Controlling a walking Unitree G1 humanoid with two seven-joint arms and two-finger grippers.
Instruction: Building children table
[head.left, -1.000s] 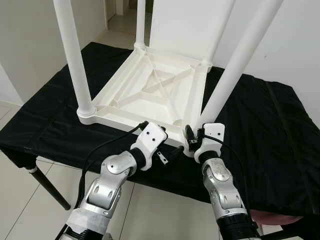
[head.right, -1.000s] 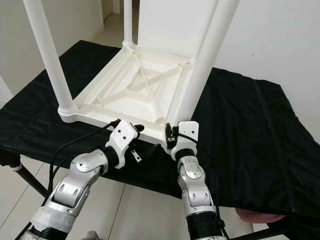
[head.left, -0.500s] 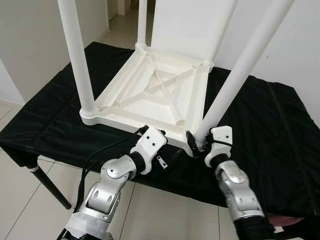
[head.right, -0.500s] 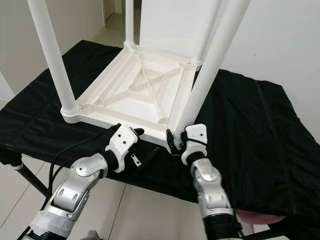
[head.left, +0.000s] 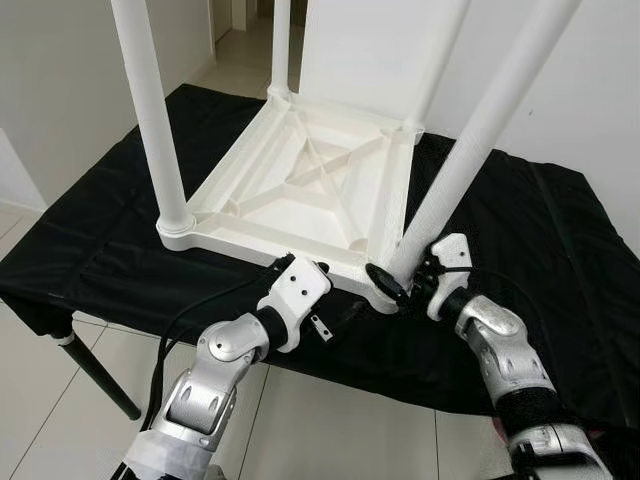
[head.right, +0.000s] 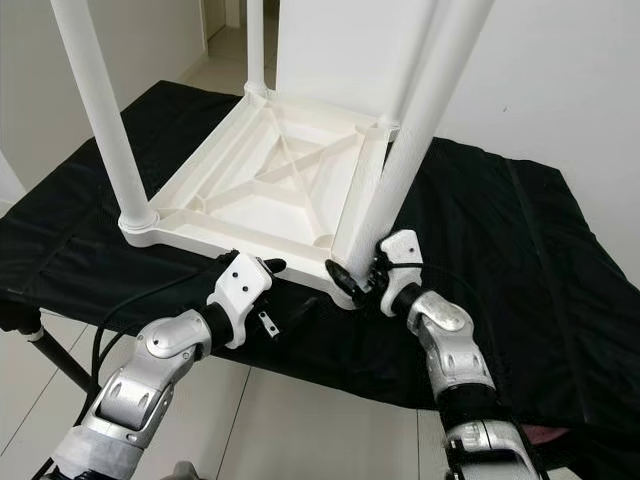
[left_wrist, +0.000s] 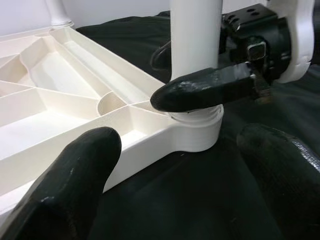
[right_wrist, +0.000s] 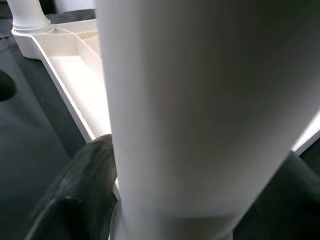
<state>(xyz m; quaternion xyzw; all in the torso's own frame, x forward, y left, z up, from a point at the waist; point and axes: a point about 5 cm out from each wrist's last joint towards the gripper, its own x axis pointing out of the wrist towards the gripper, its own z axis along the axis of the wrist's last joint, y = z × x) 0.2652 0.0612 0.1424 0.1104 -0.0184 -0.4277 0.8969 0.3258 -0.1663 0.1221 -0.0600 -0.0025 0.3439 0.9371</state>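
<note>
End effector (head.left: 392, 285) around table leg (head.left: 470, 150)

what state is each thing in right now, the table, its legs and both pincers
table top: upside down on the black cloth, ribs facing up
near right leg: standing in its corner socket, leaning
other legs: standing upright in their sockets
right pincer: open around near right leg at its base
left pincer: open, at the table top's near edge, holding nothing
</note>
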